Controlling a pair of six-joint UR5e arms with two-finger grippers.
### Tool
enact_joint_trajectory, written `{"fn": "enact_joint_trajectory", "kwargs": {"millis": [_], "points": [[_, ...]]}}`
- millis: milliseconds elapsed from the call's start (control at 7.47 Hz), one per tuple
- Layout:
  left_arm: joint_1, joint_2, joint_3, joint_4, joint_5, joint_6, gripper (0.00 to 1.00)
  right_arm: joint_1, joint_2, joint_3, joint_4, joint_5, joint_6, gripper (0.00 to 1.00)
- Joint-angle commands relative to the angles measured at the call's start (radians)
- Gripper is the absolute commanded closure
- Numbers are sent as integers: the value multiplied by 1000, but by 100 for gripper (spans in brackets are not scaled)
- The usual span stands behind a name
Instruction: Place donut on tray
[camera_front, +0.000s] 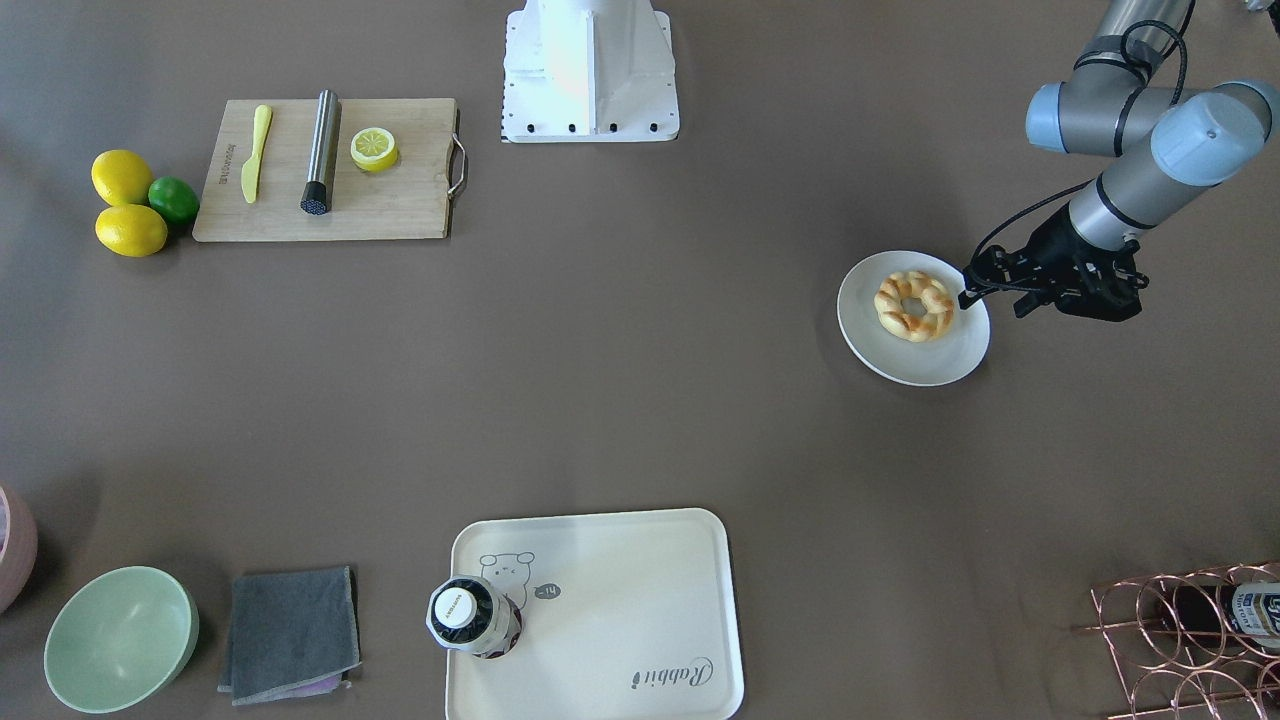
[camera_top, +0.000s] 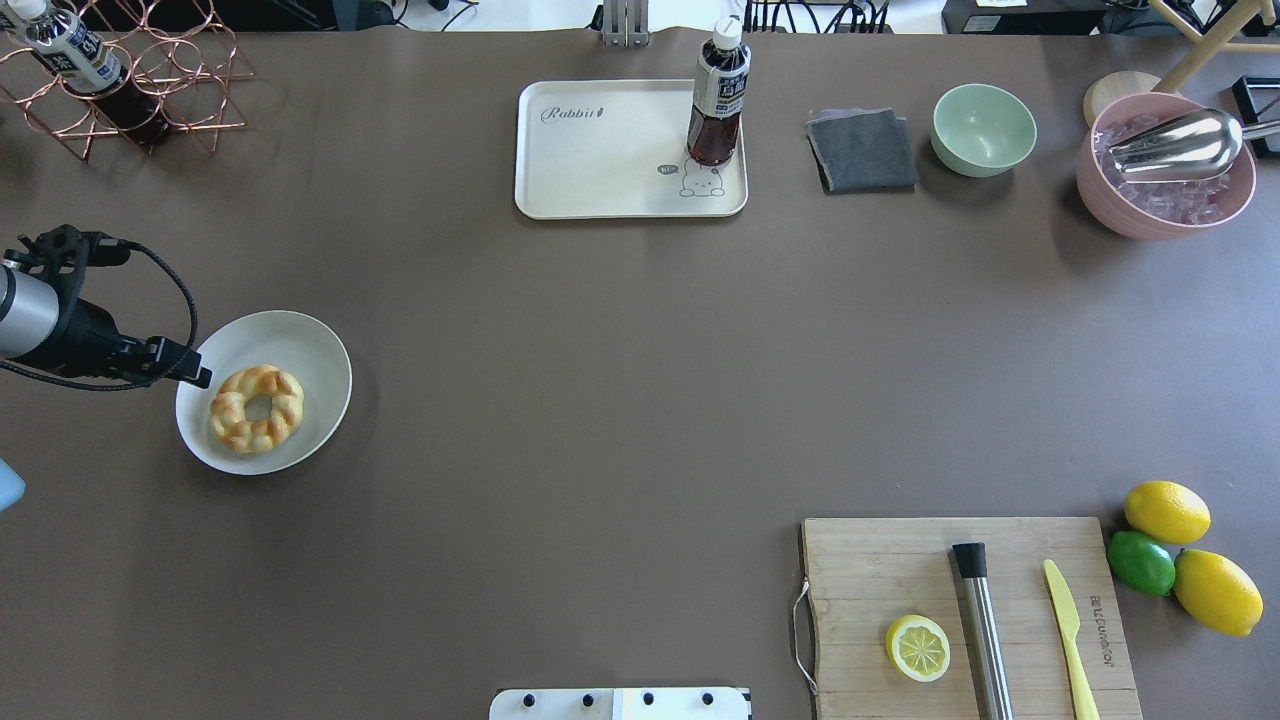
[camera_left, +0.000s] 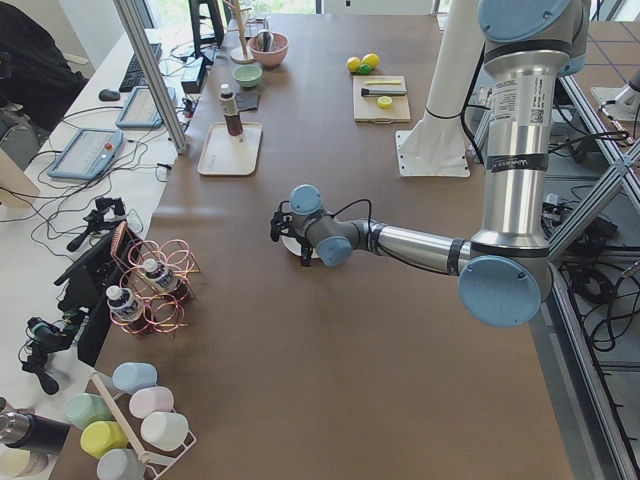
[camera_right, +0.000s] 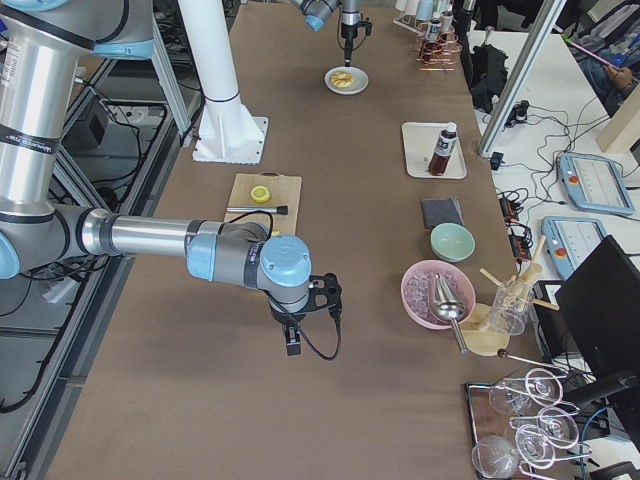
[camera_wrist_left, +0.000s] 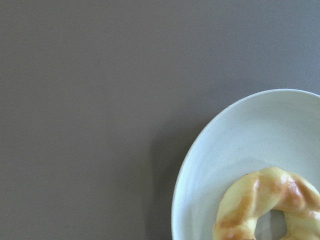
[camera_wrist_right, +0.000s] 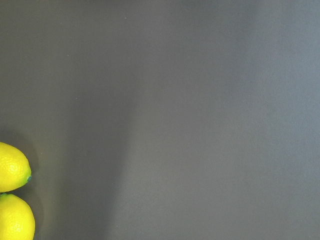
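Note:
The donut (camera_front: 914, 305), golden with browned twisted ridges, lies on a round white plate (camera_front: 925, 365) at the robot's left; it also shows in the overhead view (camera_top: 256, 408) and the left wrist view (camera_wrist_left: 270, 205). My left gripper (camera_front: 965, 290) hangs above the plate's outer edge beside the donut, not touching it, and is open and empty. The cream tray (camera_top: 600, 160) sits at the far middle with a dark bottle (camera_top: 718, 95) standing on its bear corner. My right gripper (camera_right: 292, 345) hovers over bare table near the lemons; it is open.
A wooden cutting board (camera_top: 880, 570) with a halved lemon (camera_top: 917, 647), a metal muddler and a yellow knife lies at the near right. Two lemons and a lime lie beside it. A grey cloth (camera_top: 862, 150), green bowl (camera_top: 984, 128), pink ice bowl (camera_top: 1165, 190) and copper rack (camera_top: 120, 80) line the far edge.

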Motion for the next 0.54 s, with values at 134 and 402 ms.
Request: {"fn": "enact_joint_trajectory", "kwargs": {"millis": [134, 402], "points": [[5, -33, 40, 0, 1, -4, 39, 0, -1, -1, 0, 0, 0, 1], [5, -32, 42, 0, 2, -7, 48, 0, -1, -1, 0, 0, 0, 1]]}}
